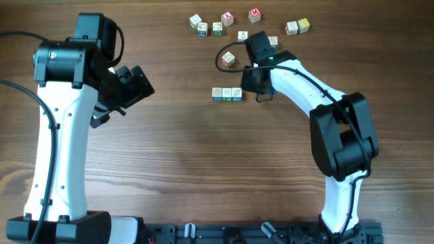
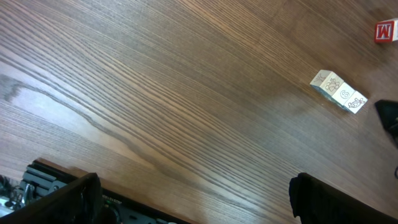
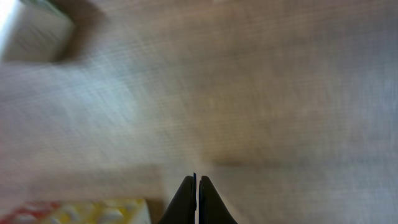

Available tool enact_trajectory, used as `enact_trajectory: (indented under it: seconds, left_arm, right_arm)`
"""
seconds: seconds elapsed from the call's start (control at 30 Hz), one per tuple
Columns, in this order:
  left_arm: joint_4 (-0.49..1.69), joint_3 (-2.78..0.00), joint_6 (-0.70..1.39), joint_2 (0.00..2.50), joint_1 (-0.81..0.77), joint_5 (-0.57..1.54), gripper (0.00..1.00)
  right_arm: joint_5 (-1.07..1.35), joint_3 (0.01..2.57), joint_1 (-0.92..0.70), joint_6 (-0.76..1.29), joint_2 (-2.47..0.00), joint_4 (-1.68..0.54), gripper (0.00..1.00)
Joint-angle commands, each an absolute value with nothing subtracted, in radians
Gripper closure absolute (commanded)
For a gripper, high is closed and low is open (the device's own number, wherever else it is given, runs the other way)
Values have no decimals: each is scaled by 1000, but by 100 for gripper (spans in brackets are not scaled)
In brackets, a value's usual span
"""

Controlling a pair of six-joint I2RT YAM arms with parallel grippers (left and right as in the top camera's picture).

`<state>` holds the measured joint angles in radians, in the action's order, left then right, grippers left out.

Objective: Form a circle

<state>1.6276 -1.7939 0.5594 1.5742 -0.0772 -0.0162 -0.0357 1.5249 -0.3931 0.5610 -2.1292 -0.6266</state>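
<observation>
- Three cubes [image 1: 227,93] sit touching in a straight row mid-table [image 1: 203,163]. No ring is formed.
- Other cubes lie loose toward the far edge. There is a far-left cluster [image 1: 203,28], a red M cube [image 1: 228,18], another red cube [image 1: 255,13] and a far-right pair [image 1: 291,27] that touch.
- Lone cube [image 1: 228,59] sits between the far group and the row, apart from both.
- Cable [image 1: 218,59] off the right wrist loops around the lone cube's left side as seen from overhead. I can't tell if it touches.
- Right gripper [image 1: 260,93]: fingers pressed together, nothing between them. It is just beside the row's right end, and contact is unclear.
- The right wrist housing overhangs the table between the lone cube and two more cubes [image 1: 242,35] [image 1: 272,42] just beside it.
- The right wrist view is blurred. The closed tips [image 3: 196,182] are over bare wood, with a pale cube [image 3: 31,31] in the top-left corner and a yellow-red cube [image 3: 93,211] at the bottom-left edge.
- Left gripper [image 1: 135,83]: fingers spread wide and empty, well apart from all cubes, over bare table on the left.
- The left wrist view shows the row [image 2: 339,92] at the right, the M cube [image 2: 387,31] in the top-right corner and a dark part [image 2: 388,115] at the right edge beside the row.
</observation>
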Motion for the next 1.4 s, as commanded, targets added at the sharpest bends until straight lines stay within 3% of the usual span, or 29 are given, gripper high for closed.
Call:
enact_trajectory:
  seconds: [0.0,0.7,1.37]
  left_arm:
    - [1628,-1791,566,1567,-76,-11,0]
    - [1628,-1791,566,1567,-76,-11,0]
    - [1628,-1791,566,1567,-76,-12,0]
  right_arm:
    - [-76,1523,-395,574,-2104,-558,95]
    - [69,1523,-396,440,-2132,-372,95]
    - [10,1523,-448,419,-2138,-341,95]
